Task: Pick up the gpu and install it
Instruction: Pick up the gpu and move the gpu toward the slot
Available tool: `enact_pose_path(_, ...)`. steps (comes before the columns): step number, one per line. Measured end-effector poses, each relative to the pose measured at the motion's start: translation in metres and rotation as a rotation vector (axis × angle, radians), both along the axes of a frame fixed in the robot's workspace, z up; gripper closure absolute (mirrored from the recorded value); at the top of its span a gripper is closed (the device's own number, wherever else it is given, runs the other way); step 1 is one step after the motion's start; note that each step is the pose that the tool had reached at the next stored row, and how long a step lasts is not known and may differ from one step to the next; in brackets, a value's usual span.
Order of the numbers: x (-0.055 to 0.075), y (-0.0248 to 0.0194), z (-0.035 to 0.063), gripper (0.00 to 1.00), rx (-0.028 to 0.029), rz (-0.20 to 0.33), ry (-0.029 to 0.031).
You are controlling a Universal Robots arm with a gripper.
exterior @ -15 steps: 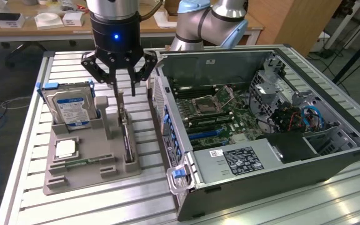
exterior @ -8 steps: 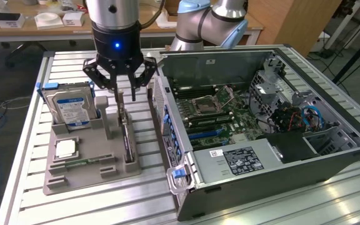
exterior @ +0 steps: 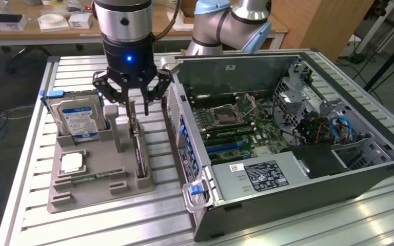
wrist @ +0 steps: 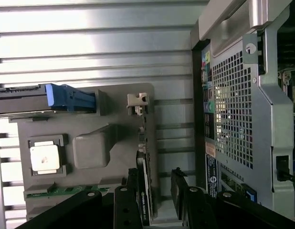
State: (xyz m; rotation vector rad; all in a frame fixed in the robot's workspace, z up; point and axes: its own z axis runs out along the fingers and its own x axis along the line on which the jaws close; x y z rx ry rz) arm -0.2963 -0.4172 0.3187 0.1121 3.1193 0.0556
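Slatted tabletop (exterior: 33, 154): released hand (exterior: 132, 102) straddles the upright gpu (exterior: 138, 148), case (exterior: 183, 133) at 3 o'clock; centre jaws, grip edges squarely.

Slatted metal table (exterior: 115, 225), grey tray (exterior: 104, 164), computer case (exterior: 307, 200)

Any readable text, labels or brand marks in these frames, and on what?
No text is legible.
Blue-white label on the hard drive: blurred.
Label on the power supply: too small.
Sticker on the computer case: too small.
Marking on the gpu: unreadable.
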Motion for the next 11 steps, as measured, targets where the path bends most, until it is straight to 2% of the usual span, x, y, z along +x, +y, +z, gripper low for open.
enact_pose_path(11,0.000,0.0000,-0.0199,0.59,0.0000,0.000,0.0037)
